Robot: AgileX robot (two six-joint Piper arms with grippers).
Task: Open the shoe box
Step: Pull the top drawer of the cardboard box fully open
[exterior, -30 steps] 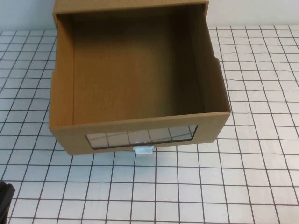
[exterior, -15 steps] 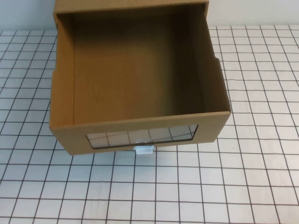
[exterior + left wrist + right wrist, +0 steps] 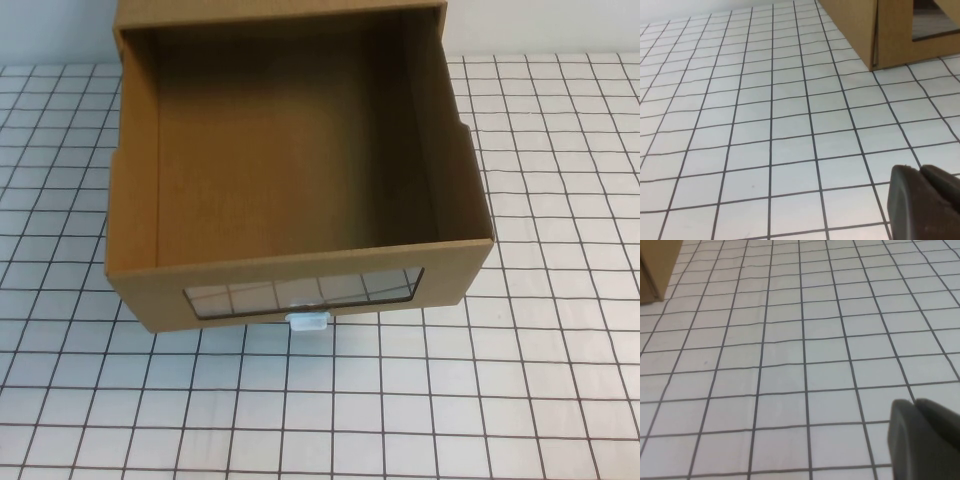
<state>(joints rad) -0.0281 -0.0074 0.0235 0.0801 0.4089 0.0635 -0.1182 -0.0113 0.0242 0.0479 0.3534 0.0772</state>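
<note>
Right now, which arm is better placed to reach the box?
Probably left: left gripper hovers above the table with the box close ahead; right gripper, likewise low, sees only a far corner.

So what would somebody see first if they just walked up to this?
The big brown shoe box jumps out: it sits open and empty at the middle of the far side of the gridded table. Its near front has a clear window with a small white tab under it. The left gripper and right gripper hang shut over bare grid on either side, out of the high view.
</note>
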